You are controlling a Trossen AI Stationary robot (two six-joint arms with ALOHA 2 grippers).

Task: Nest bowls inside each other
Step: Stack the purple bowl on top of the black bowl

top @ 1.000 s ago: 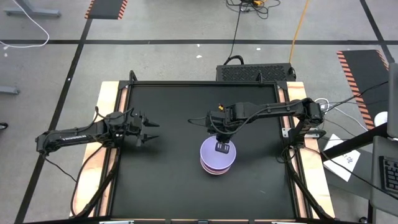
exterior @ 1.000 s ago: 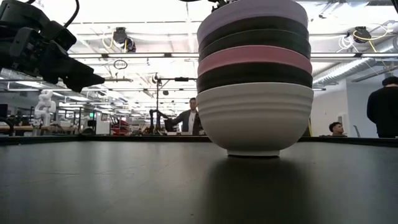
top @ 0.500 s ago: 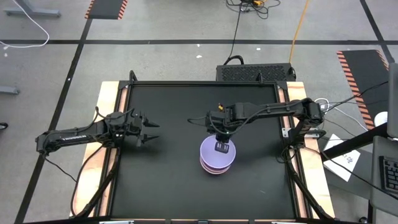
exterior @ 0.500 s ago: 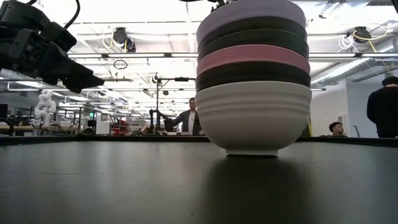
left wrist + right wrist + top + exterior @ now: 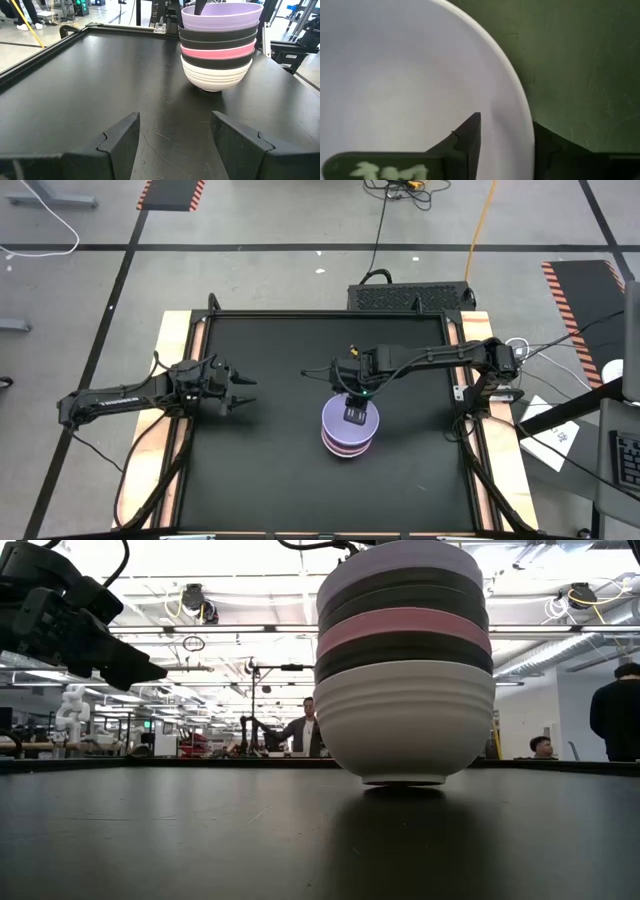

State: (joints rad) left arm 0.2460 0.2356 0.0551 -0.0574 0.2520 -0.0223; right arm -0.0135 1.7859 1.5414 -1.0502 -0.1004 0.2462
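Observation:
Several bowls are nested in one stack [image 5: 348, 430] just above the black table, right of its middle. The white bowl [image 5: 405, 720] is at the bottom with its foot just off the table. Black and pink bowls [image 5: 217, 50] sit above it, and the pale lavender bowl [image 5: 220, 12] is on top. My right gripper [image 5: 507, 130] hangs over the stack, open, with one finger inside the lavender bowl [image 5: 395, 75] and one outside its rim. My left gripper [image 5: 175, 130] is open and holds nothing, above the table's left part, facing the stack. My right gripper comes from above, pointing down, and straddles the lavender bowl's far rim [image 5: 520, 135]. A gap shows between the inside finger [image 5: 470, 135] and the bowl's wall. I cannot tell whether the outside finger [image 5: 545, 145] touches the rim.
The table's raised wooden edges [image 5: 180, 360] run along its left and right sides. Bare black mat [image 5: 100, 75] lies between my left gripper and the stack. People stand in the room far beyond the table [image 5: 300, 730].
The whole stack has risen a little off the table and shifted slightly toward its far edge, and my right gripper has gone with it. The bowls stay nested and upright.

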